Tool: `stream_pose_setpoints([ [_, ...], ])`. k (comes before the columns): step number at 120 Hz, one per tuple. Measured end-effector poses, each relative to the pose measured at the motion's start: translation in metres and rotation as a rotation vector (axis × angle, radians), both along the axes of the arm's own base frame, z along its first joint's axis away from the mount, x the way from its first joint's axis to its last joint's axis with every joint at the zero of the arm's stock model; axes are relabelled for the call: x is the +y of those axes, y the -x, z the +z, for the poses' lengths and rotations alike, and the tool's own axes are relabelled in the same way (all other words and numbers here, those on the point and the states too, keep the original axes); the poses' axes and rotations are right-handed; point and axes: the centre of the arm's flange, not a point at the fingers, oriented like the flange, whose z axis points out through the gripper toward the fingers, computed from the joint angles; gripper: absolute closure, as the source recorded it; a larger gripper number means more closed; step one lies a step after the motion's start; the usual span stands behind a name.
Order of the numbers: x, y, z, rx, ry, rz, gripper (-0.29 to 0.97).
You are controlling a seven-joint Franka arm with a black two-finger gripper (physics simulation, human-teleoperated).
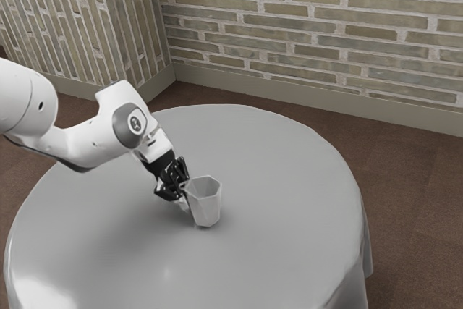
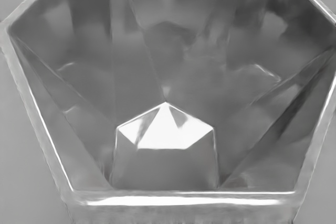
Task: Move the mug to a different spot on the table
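White and faceted, the mug (image 1: 205,200) stands with its mouth up on the round grey desk (image 1: 289,179). It sits close to the desk's middle, well in from every edge. Its foot looks to meet the desk top, though I cannot tell whether it truly rests there or hangs a hair above.

The black claw (image 1: 173,186) is at the mug's rim, on the side that faces the exterior view's left. It reaches down at a slant from the white arm (image 1: 87,135) and overlaps the wall of the mug there. Claw and mug are touching or very nearly so. From this angle I cannot tell whether the claw is clamped on that wall or only lies against it.

From the hand's camera the mug (image 2: 168,140) is directly below. The view goes straight into its angular, many-sided mouth and down to the pale bottom, and one straight stretch of rim lies closest to the hand.

Behind the desk are a brick wall (image 1: 311,19) and a brown floor (image 1: 405,179).
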Motion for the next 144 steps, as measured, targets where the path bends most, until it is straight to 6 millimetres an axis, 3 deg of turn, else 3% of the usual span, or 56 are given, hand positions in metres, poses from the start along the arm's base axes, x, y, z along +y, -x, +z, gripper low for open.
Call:
stream_pose_setpoints([
  [41,0.018,-0.001,0.027,-0.11,0.093,0.031,0.76],
  [105,0.099,0.006,0.035,-0.183,0.08,0.072,0.77],
  [121,0.117,-0.002,0.024,-0.186,0.078,0.082,0.78],
  [144,0.125,-0.02,-0.003,-0.172,0.081,0.067,0.77],
])
